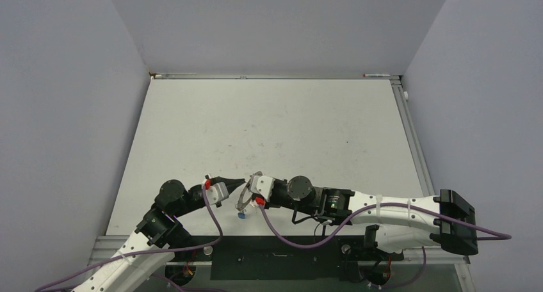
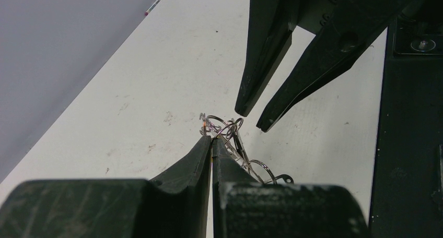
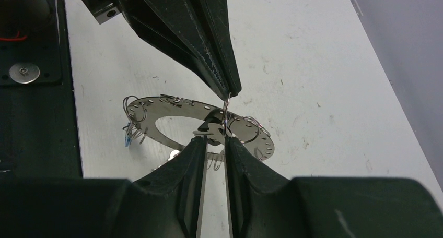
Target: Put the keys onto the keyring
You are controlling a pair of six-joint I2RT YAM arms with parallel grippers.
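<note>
The keyring (image 3: 156, 110), a flat silvery ring with wire loops around its rim, hangs tilted well above the table between both grippers; it also shows in the top view (image 1: 244, 199). My left gripper (image 2: 211, 140) is shut on one thin wire loop (image 3: 225, 112) at the ring's rim. My right gripper (image 3: 214, 141) is slightly open, its fingertips right at a key with a black tag (image 3: 211, 127) on that rim. The gap between its fingers shows bare table in the left wrist view (image 2: 252, 121). A key with a blue tag (image 3: 127, 139) hangs from the ring's other side.
The black base panel (image 2: 407, 144) runs along the table's near edge, just beside both grippers. Grey walls close in the white table (image 1: 275, 119) on the left, right and back.
</note>
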